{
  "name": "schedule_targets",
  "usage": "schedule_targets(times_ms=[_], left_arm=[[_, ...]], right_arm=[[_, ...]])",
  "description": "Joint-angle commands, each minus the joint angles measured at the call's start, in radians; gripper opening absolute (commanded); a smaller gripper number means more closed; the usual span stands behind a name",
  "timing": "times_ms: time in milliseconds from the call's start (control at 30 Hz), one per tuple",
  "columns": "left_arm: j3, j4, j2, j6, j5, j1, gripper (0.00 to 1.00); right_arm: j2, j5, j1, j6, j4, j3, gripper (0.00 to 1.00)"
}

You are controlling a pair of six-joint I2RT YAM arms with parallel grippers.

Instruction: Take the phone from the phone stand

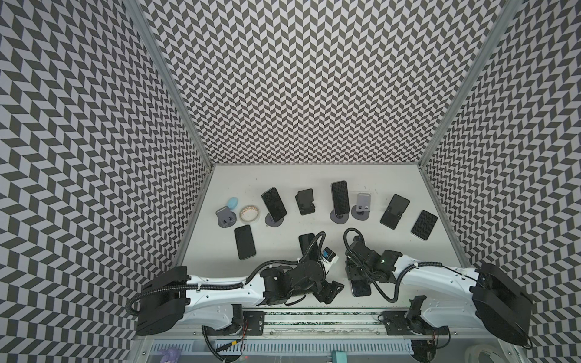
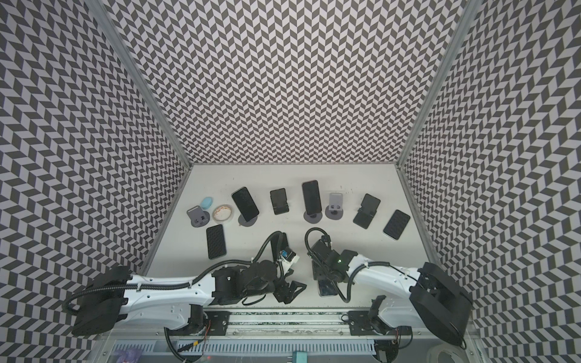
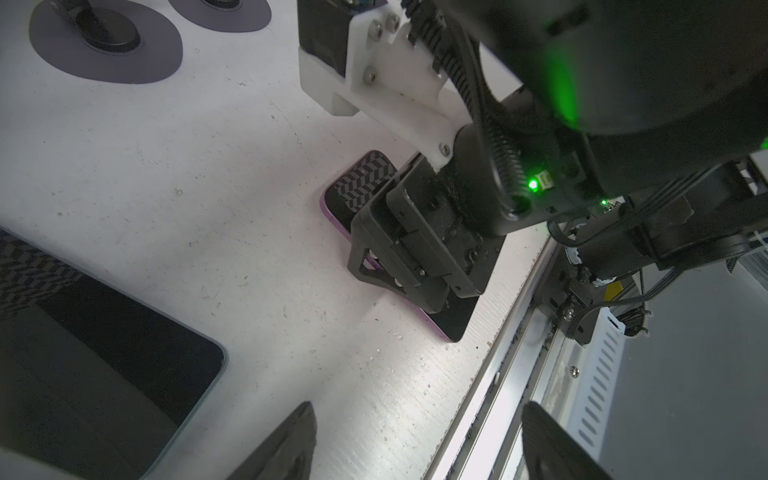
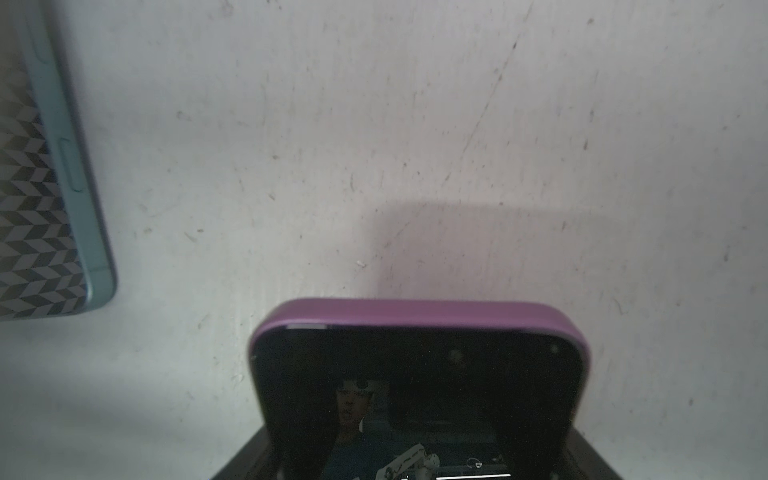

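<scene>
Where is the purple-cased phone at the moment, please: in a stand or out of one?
Out of one: the purple-cased phone lies directly on the table, with the right claw shut on it.

Toward the counter's point(image 1: 314, 176) back edge runs a row, left to right: left stand point(image 1: 225, 217), tape ring point(image 1: 249, 212), left propped phone point(image 1: 273, 204), middle stand point(image 1: 305, 202), right propped phone point(image 1: 340, 197), round-foot stand point(image 1: 361, 206), folding stand point(image 1: 394, 210). In front of the row, the left-edge phone point(image 1: 245, 242) and right-edge phone point(image 1: 424, 225) lie flat. Near the front edge, the front phone point(image 1: 361, 287) sits within the right claw point(image 3: 401, 282).
</scene>
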Motion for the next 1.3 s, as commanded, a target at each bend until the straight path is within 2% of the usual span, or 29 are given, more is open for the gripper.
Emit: schedule_targets(times_ms=[0,700,1100,1267], left_arm=[[-0.008,0.014,-0.007,-0.017,-0.012,-0.005,0.78],[-0.004,0.028,0.027,-0.025,-0.005,-0.007,0.78],[-0.009,0.044,0.037,-0.037,-0.002,-0.006,0.78],[-0.002,0.045,0.046,-0.036,-0.001,-0.007,0.78]], right_arm=[[0.01,0.036,0.008,0.024,0.064,-0.005,0.59],[0.083,0.027,0.03,0.025,0.119,-0.05,0.78],[0.078,0.01,0.038,0.021,0.136,-0.075,0.8],[0.06,0.03,0.038,0.025,0.117,-0.068,0.86]])
